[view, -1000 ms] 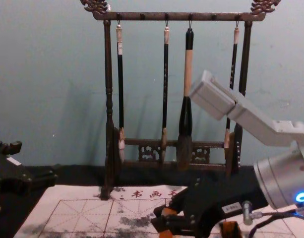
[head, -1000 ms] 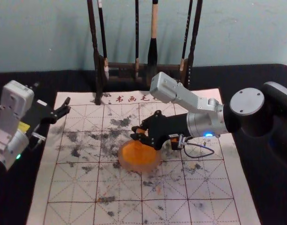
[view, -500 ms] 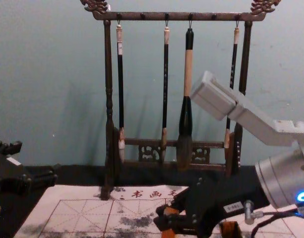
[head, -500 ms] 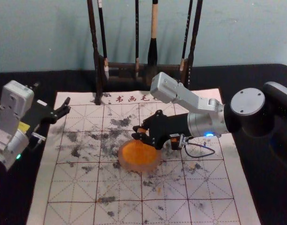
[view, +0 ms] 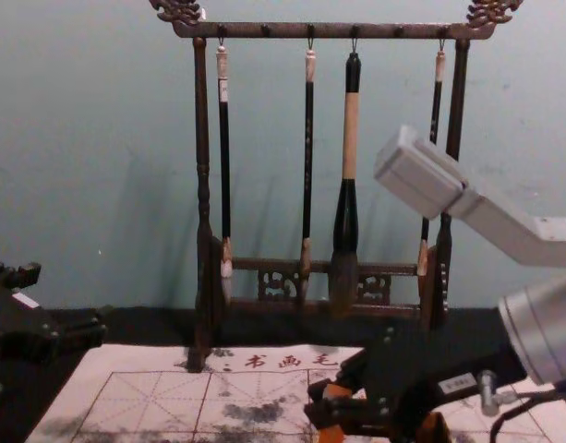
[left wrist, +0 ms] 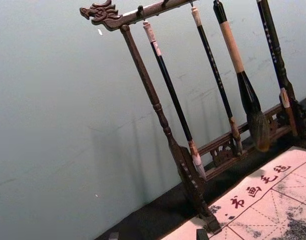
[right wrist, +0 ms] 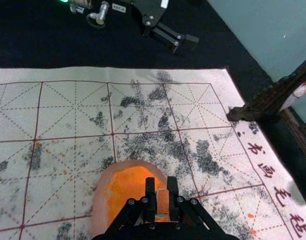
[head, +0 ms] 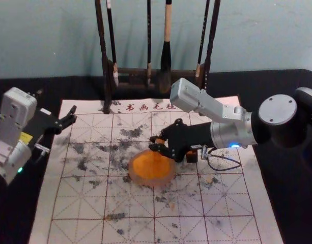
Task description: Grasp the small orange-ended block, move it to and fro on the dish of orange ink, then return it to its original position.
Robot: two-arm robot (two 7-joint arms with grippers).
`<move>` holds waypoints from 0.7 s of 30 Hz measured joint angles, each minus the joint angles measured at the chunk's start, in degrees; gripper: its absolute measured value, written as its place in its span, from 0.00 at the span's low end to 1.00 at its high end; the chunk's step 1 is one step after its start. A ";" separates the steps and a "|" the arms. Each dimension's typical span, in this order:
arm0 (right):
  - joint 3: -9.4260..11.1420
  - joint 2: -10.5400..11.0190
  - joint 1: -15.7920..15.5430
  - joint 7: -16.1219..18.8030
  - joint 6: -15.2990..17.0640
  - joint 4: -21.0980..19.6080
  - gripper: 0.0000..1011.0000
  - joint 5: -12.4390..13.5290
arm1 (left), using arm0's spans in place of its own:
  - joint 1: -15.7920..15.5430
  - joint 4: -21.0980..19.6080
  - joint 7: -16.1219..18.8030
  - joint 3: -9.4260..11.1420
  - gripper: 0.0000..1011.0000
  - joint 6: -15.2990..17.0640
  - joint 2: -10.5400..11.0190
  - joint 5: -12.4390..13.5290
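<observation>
Right gripper (right wrist: 162,187) pinches block (right wrist: 162,204) over dish (right wrist: 99,205) edge; you can't confirm ink contact. Block probably light, stiff, slick where inked: hold upper sides, squeeze moderately. Left gripper (head: 73,115) idles wide by mat (head: 217,231) left edge. You have 2 blocks, 1 dish, 4 brushes (view: 349,138), 1 rack (view: 264,30).
</observation>
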 joint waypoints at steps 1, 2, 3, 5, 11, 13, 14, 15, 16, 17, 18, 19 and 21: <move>0.00 0.17 -0.06 0.10 0.00 -0.15 0.12 0.01 | 0.00 0.00 0.00 0.00 0.99 0.00 0.00 0.00; -0.01 0.49 -0.21 0.31 0.00 -0.46 0.12 0.03 | 0.00 0.00 0.00 0.00 0.99 0.00 0.00 0.00; -0.03 0.64 -0.30 0.38 0.00 -0.63 0.12 0.04 | 0.00 0.00 0.00 0.00 0.99 0.00 0.00 0.00; -0.06 0.89 -0.43 0.48 0.00 -0.95 0.12 0.06 | 0.00 0.00 0.00 0.00 0.99 0.00 0.00 0.00; -0.17 2.25 -1.28 1.08 -0.01 -2.74 0.12 0.42 | 0.00 0.00 0.00 0.00 0.99 0.00 0.00 0.00; -0.20 2.47 -1.43 1.22 -0.01 -3.07 0.12 0.55 | 0.00 0.00 0.00 0.00 0.99 0.00 0.00 0.00; -0.24 2.69 -1.59 1.35 -0.01 -3.44 0.12 0.66 | 0.00 0.00 0.00 0.00 0.99 0.00 0.00 0.00; -0.24 2.69 -1.59 1.35 -0.01 -3.44 0.12 0.66 | 0.00 0.00 0.00 0.00 0.99 0.00 0.00 0.00; -0.30 2.85 -1.69 1.51 -0.03 -3.73 0.12 0.78 | 0.00 0.00 0.00 0.00 0.99 0.00 0.00 0.00; -0.35 2.92 -1.74 1.62 -0.05 -3.86 0.12 0.83 | 0.00 0.00 0.00 0.00 0.99 0.00 0.00 0.00; -0.43 3.04 -1.82 1.74 -0.07 -4.09 0.12 0.93 | 0.00 0.00 0.00 0.00 0.99 0.00 0.00 0.00; -0.48 3.08 -1.85 1.80 -0.09 -4.17 0.12 0.97 | 0.00 0.00 0.00 0.00 0.99 0.00 0.00 0.00; -0.69 3.10 -1.90 1.99 -0.14 -4.33 0.12 1.05 | 0.00 0.00 0.00 0.00 0.99 0.00 0.00 0.00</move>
